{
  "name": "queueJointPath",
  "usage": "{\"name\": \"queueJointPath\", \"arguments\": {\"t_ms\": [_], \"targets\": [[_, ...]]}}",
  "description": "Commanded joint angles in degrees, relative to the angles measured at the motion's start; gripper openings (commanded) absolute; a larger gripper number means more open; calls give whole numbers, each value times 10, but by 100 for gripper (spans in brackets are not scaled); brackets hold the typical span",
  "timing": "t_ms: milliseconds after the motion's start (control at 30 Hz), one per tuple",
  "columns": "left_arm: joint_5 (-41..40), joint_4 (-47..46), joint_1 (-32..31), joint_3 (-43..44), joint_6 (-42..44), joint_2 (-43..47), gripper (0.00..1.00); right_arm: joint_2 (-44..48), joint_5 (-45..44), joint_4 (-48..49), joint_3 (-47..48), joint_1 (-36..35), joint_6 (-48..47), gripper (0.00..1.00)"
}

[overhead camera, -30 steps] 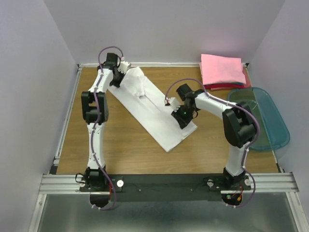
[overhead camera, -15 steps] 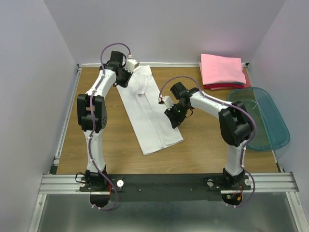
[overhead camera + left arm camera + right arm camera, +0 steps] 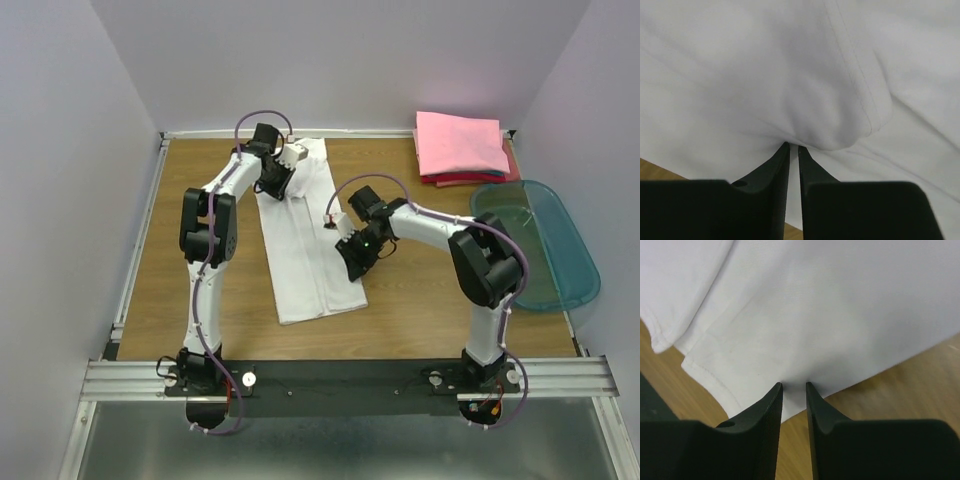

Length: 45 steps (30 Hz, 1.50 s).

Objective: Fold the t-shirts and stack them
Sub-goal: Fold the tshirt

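A white t-shirt (image 3: 300,250) lies folded into a long strip on the wooden table (image 3: 420,300), running almost straight from back to front. My left gripper (image 3: 280,185) is at its far end, and in the left wrist view the left gripper (image 3: 793,145) is shut, with a bunched fold of the white t-shirt (image 3: 765,75) pinched at its tips. My right gripper (image 3: 348,262) is on the strip's right edge near the front. In the right wrist view the right gripper (image 3: 794,385) is part open on the white t-shirt (image 3: 840,300) where its edge meets the wood.
A folded pink t-shirt (image 3: 460,142) lies on a red one (image 3: 470,179) at the back right corner. A translucent teal bin (image 3: 545,245) sits at the right edge. Walls close off the back and both sides.
Both grippers have swung the white shirt round. It lay diagonally, with its near end to the right. Now its near end has moved left and it lies almost straight.
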<state>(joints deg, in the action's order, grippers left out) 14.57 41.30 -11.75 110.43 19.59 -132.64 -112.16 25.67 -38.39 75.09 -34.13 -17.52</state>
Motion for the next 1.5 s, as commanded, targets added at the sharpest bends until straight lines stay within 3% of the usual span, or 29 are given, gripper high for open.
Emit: {"name": "queueJointPath", "arguments": {"t_ms": [0, 233, 433, 500, 533, 600, 767, 900, 1033, 1200, 1467], "targets": [[33, 7, -26, 50, -11, -52, 20, -21, 37, 21, -62, -54, 38, 33], [47, 25, -62, 148, -26, -104, 20, 16, 36, 38, -67, -84, 64, 35], [103, -21, -26, 118, -26, 3, 35, 87, 63, 24, -37, -17, 74, 37], [118, -33, -13, 52, 8, 103, 40, 107, 45, 16, -15, 6, 68, 39], [127, -39, -8, 51, 8, 104, 43, 110, 45, 11, -10, 9, 64, 39], [144, -64, 3, -48, 59, 194, 47, 101, 15, 2, -5, 9, 54, 39], [132, -55, 16, -241, 157, 322, 48, 50, -46, 10, 34, 15, 47, 40], [135, -27, 13, -348, 239, 365, 43, 5, -78, 35, 87, 36, 57, 40], [120, -48, -9, -463, 263, 416, 40, -64, -112, 49, 154, 58, 66, 38], [77, -84, -38, -540, 272, 437, 38, -124, -123, 48, 222, 64, 70, 37], [35, -116, -92, -602, 274, 398, 33, -190, -163, 56, 265, 66, 63, 37]]}}
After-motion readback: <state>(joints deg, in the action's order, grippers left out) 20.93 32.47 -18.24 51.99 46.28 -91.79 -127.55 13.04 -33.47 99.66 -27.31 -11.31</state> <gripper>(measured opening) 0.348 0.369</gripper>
